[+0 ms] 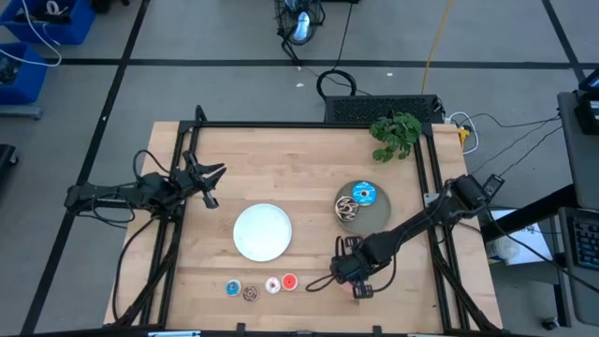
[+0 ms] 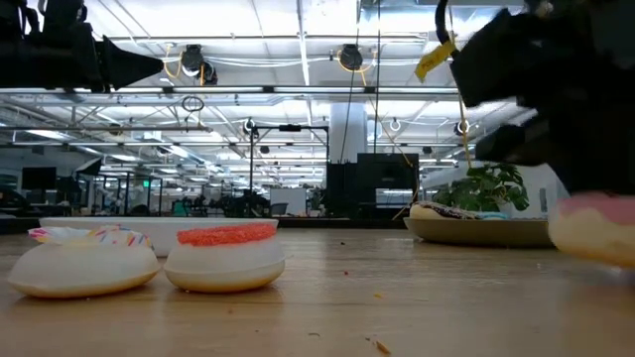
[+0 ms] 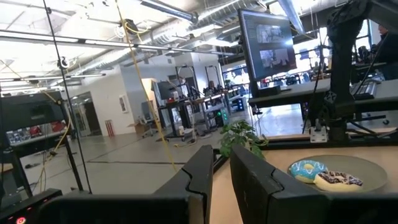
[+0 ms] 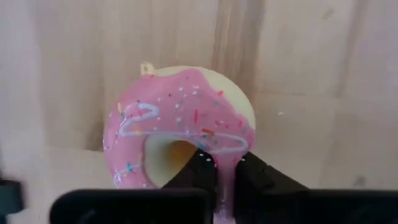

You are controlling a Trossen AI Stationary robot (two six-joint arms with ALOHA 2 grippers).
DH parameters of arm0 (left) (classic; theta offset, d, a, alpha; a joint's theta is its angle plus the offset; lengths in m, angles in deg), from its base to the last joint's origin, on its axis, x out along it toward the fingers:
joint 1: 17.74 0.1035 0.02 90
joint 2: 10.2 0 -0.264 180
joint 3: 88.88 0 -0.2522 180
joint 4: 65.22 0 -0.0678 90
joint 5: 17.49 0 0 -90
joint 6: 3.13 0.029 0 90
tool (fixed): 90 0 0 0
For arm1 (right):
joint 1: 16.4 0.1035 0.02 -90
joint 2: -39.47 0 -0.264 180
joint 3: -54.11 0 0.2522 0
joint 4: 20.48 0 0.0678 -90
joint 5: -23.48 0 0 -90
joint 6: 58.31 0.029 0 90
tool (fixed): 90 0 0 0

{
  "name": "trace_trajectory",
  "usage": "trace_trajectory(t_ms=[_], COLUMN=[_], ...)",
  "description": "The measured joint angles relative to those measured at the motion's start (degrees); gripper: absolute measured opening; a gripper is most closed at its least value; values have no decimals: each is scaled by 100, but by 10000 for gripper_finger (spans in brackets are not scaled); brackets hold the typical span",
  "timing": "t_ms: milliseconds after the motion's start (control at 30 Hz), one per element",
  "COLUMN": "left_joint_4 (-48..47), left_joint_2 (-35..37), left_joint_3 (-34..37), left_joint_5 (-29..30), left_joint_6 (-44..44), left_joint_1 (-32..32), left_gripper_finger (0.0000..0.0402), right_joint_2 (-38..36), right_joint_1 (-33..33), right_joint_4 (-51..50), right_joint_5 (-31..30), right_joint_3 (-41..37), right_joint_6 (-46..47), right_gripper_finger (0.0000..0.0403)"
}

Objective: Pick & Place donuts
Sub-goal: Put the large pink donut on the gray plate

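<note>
Pinched at its near rim in the right wrist view, the pink donut [image 4: 180, 134] sits between the two dark fingers [image 4: 202, 171] of the right gripper [image 4: 225, 177]; they are closed almost together on the ring's edge, one tip inside the hole. That is a thin hold, so you should lift slowly and keep the wrist level.

From above, the right gripper [image 1: 360, 281] is low over the wood in front of the gray plate [image 1: 379, 208], and the blue sprinkled donut [image 1: 362, 194] and the brown-white donut [image 1: 348, 207] already lie on that plate. Judging by this, carry the pink one back to the gray plate and release over its bare side. Four tiny donuts [image 1: 261, 286] lie in a row left of the right gripper, near the front edge.

At table height, the pink donut [image 2: 593, 226] appears at the right edge, seemingly just off the wood.

In the left wrist view, the left gripper [image 3: 221, 174] waits raised, its fingers nearly closed on nothing, well left of the gray plate [image 3: 367, 171].
</note>
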Motion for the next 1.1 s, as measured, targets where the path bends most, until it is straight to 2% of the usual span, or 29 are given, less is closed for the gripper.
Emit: trace_trajectory(t_ms=[233,433,600,1100], left_joint_4=[-11,-62,-198,104], left_joint_2=[-2,-2,-1,0], left_joint_3=[0,0,0,0], left_joint_5=[0,-2,-4,9], left_joint_6=[-3,-54,-192,-1], left_joint_1=[2,1,1,0], left_gripper_finger=[63,63,63,63], right_joint_2=[-870,-1385,-1459,-1454], right_joint_1=[-244,-421,-464,-449], right_joint_4=[-383,-1248,-1574,-1592], right_joint_5=[-45,-41,-43,-43], right_joint_3=[34,555,834,850], right_joint_6=[8,158,161,123], right_gripper_finger=[30,7,13,13])
